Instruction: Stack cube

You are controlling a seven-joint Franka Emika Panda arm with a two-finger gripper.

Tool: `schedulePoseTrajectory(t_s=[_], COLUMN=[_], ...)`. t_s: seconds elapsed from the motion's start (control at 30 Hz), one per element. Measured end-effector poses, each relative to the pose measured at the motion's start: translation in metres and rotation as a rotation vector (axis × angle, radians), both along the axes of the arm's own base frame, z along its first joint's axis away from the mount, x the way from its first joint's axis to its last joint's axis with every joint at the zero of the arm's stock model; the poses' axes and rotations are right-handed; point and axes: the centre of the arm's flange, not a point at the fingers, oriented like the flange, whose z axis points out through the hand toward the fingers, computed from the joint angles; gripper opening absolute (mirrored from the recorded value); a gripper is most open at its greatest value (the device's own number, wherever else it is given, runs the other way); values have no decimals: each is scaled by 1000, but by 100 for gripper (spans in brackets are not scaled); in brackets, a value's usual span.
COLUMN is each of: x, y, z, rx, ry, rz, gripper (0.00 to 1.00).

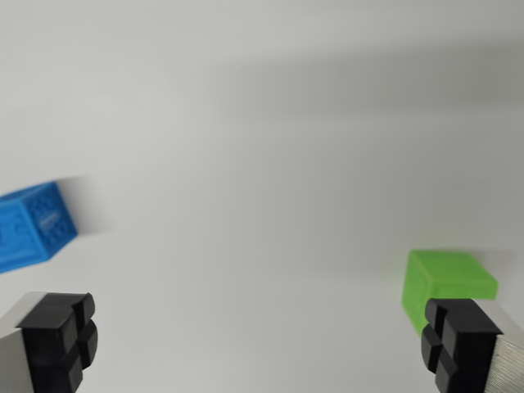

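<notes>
at the bottom of the wrist view, nearest the camera, the pincer (258, 344) stands spread wide, its two fingers far apart at opposite corners of the frame and nothing between them. the finger at the wrist view's left (59, 337) has a black ribbed pad on a grey metal body; the finger at the wrist view's right (458, 340) looks the same.

just behind the right-hand finger sits a green cube (446, 282) on the white tabletop (262, 164) — its lower corner is hidden by the finger's pad, and whether the two touch cannot be told. further back, at the wrist view's left edge, a blue cube (33, 225) lies on the tabletop, partly cut off by the frame, with raised studs or markings on its side face. the two cubes are well apart, neither on top of the other.

beyond them the tabletop runs on plain and white, with a soft grey shadow band across the far part — the whole picture is slightly blurred.
</notes>
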Motion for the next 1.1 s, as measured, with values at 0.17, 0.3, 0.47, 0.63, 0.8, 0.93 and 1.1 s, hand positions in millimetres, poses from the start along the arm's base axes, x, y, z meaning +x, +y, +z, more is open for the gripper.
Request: schedulePoseTrajectory(t_s=[0.17,0.3,0.47,0.63,0.8,0.93,1.1], x=[-9,-16,-26,-35,-46,-53,-64], y=[-9,-17,-27,-36,-48,-55,-66], z=[-11,-19,-31,-41,-53,-63,-75], rx=[-1,-1,-2,-3,-3,-3,-3], ry=[0,1,2,2,1,1,1], rz=[2,4,6,9,11,12,14], gripper=[100,100,100,100,100,100,100])
